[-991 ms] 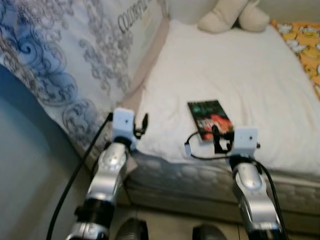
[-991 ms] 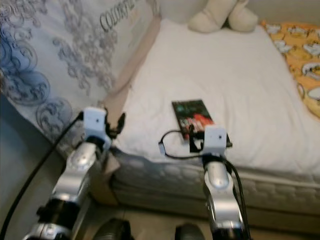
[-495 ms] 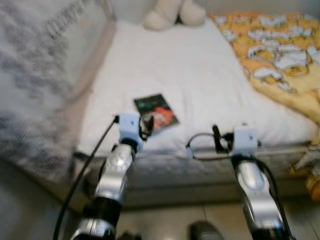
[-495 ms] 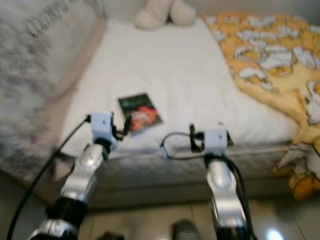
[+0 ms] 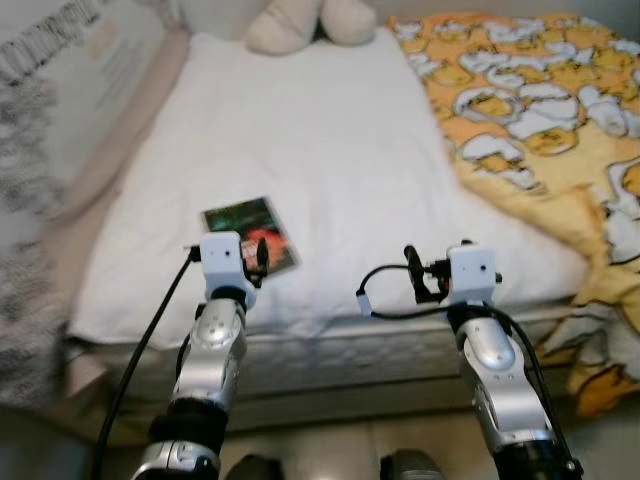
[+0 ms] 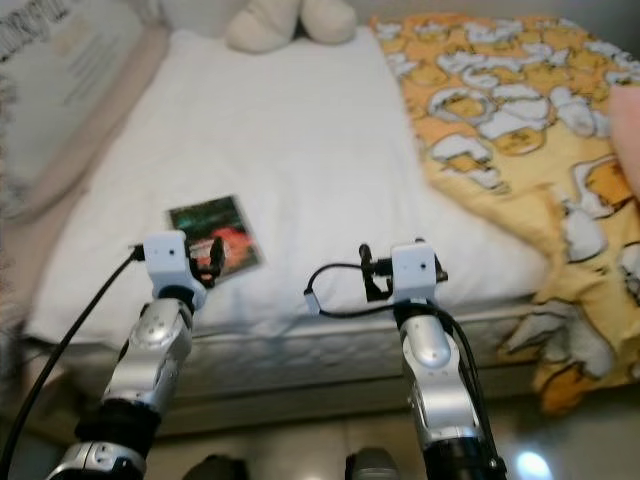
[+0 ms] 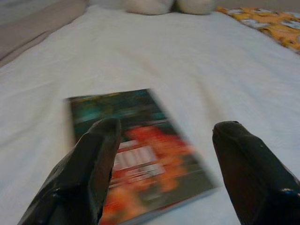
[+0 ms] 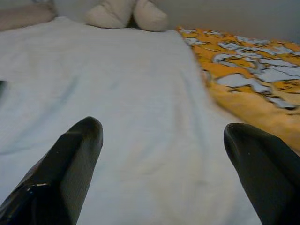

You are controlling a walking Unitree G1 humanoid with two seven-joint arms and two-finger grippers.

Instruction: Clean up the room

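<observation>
The two eye views look down from the robot's head, from the foot edge of the bed (image 5: 330, 130) toward its far edge, where a cream soft toy (image 5: 300, 22) lies; both show the same bed, a little shifted sideways. The left wrist view sits low and very near the white sheet, looking along its two black fingers (image 7: 89, 173) at a book (image 7: 140, 150) by the near edge. The right wrist view looks the same way, low over the sheet, and shares the soft toy and the orange duck blanket (image 8: 253, 79) with the eye views.
</observation>
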